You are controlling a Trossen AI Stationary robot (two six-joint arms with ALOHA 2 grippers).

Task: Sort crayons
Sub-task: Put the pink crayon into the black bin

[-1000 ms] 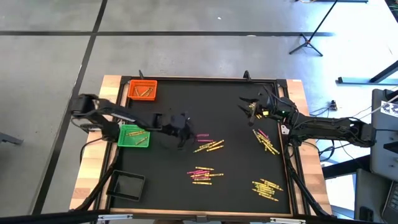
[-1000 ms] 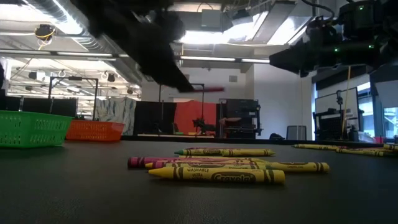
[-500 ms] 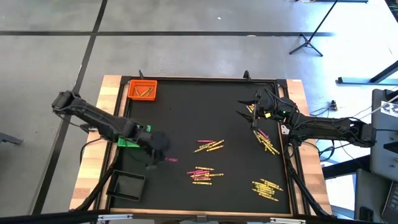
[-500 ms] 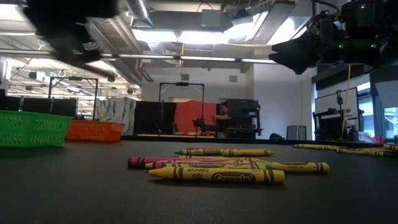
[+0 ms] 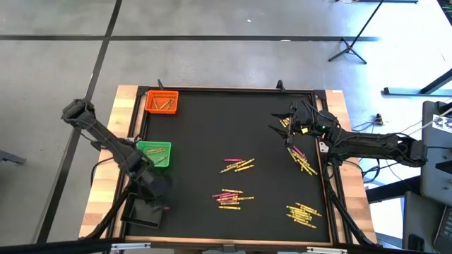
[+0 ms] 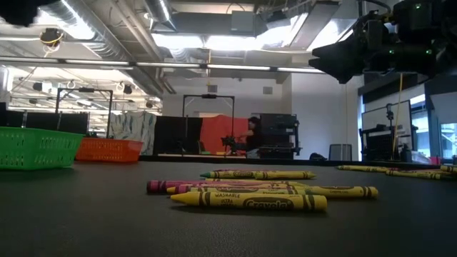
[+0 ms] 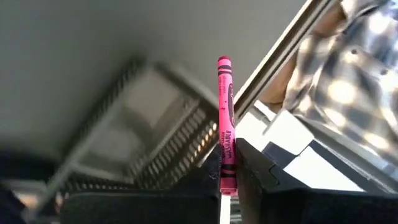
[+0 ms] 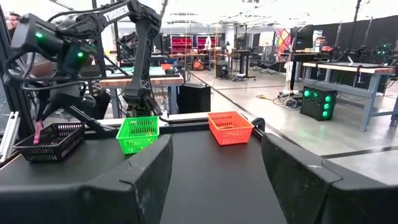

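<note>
Yellow and pink crayons lie in loose groups on the black mat: at mid-table, nearer the front and along the right side. My left gripper hangs over the black tray at the near left corner, shut on a pink crayon. The right wrist view shows that crayon pointing down above the black tray. My right gripper stands open at the far right, raised off the mat, with nothing between its fingers. My left gripper pinches the pink crayon near one end between its two fingers. The rest of the crayon sticks out past the fingertips, in line with them. The fingers slant down from above, and the crayon is lifted clear, its free end over the black tray.
A green tray and an orange tray with a few crayons stand along the left side, behind the black one. Another group of crayons lies at the near right. A raised frame borders the mat. A person sits far off in the room.
My left gripper has carried the pink crayon from mid-table toward the near left corner, past the green tray, until it came over the black tray. It rolled on the way and stayed shut on the crayon.
</note>
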